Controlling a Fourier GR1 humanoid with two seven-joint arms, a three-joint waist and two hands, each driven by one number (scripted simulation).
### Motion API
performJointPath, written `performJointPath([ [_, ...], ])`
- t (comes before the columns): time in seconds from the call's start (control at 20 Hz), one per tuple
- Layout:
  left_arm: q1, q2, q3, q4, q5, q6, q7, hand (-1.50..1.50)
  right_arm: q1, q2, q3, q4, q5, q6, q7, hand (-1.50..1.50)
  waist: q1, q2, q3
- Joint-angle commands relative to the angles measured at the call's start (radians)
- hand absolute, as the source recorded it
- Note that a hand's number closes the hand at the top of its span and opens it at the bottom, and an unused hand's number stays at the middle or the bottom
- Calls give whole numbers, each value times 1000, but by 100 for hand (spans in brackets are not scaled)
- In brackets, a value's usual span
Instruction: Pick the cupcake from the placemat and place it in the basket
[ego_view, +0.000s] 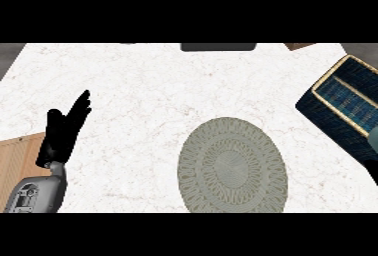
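Observation:
The round grey-green patterned placemat lies at the centre front of the counter with nothing on it. Part of the cupcake shows at the right edge, at the basket's near rim. The dark blue woven basket with a tan rim sits at the right edge, tilted and partly cut off; the part of its inside that shows holds nothing. My left hand rests at the left, open with fingers pointing up, far from the placemat. A black sliver at the right edge just below the basket may be my right hand; too little of it shows.
A white marble counter fills the view. A dark rectangular object sits at the far edge, with a brown corner to its right. A wooden surface shows at the lower left beside my left forearm.

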Motion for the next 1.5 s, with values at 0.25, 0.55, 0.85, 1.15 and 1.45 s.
performJointPath([
  [0.25, -27, -10, -9, 15, -3, -5, -17, 0, -332, -468, -230, 446, -125, 167, 3, 150, 21, 13, 5],
  [0.55, -125, -5, 6, 106, -4, -9, -22, 0, -397, -660, -143, 800, -50, 39, -249, 150, 38, 26, 6],
  [0.85, -32, -29, -22, 23, -20, 1, -18, 0, -307, -700, -81, 972, 3, -95, -517, 150, 39, 18, 7],
  [1.15, -43, -8, 8, 51, 1, -25, -41, 0, -242, -712, 2, 1088, 92, -213, -677, 150, 32, 17, 6],
  [1.45, 2, -8, 1, -1, 5, -34, -33, 0, -260, -640, -10, 1294, 67, -210, -641, 150, 41, 16, 7],
])
